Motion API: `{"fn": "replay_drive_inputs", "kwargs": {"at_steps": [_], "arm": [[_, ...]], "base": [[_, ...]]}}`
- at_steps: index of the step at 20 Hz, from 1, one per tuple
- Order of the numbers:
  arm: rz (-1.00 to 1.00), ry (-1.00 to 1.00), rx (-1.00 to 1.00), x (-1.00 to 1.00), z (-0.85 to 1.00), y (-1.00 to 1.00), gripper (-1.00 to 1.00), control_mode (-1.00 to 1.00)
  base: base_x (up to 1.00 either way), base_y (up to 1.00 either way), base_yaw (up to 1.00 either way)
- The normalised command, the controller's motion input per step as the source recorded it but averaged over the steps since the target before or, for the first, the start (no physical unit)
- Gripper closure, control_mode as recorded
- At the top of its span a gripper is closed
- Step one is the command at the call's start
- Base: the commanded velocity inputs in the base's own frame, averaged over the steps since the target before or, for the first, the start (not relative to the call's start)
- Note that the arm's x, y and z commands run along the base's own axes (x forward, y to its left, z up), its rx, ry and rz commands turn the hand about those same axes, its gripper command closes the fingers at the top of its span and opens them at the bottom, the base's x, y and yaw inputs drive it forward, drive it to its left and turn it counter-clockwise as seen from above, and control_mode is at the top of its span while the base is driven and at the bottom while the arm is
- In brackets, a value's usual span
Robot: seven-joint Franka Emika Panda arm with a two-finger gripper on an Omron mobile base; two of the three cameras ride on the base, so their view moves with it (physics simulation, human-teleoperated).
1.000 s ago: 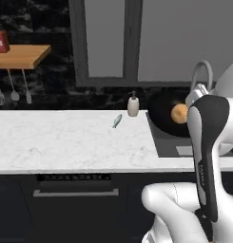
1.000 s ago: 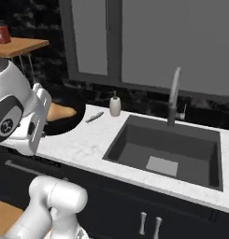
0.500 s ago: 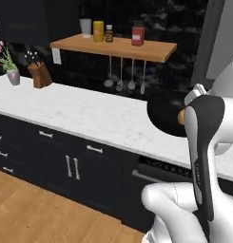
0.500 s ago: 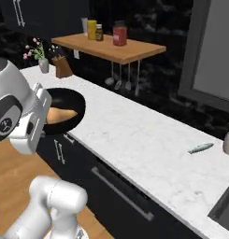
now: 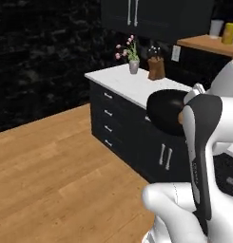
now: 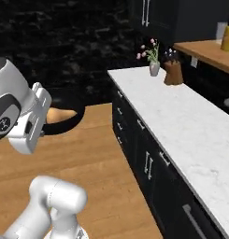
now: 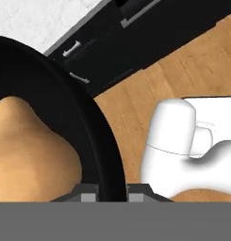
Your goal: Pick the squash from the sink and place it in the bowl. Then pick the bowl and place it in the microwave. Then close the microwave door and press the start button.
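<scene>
The bowl hangs in the air at the arm's end, out over the wooden floor and before the drawer cabinets; the squash lies inside it, against its wall; the gripper sits at the bowl's rim; on the counter, near its far end, a flower vase stands just left of a knife block; a shelf hangs behind and right of them
</scene>
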Motion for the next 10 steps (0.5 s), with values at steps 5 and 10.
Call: {"fn": "replay_drive_inputs", "kwargs": {"at_steps": [5,10], "arm": [[0.00,0.00,0.00,0.00,0.00,0.00,1.00,1.00],[0.00,0.00,0.00,0.00,0.00,0.00,1.00,1.00]], "base": [[0.00,0.19,0.98],[0.00,0.01,1.00]]}}
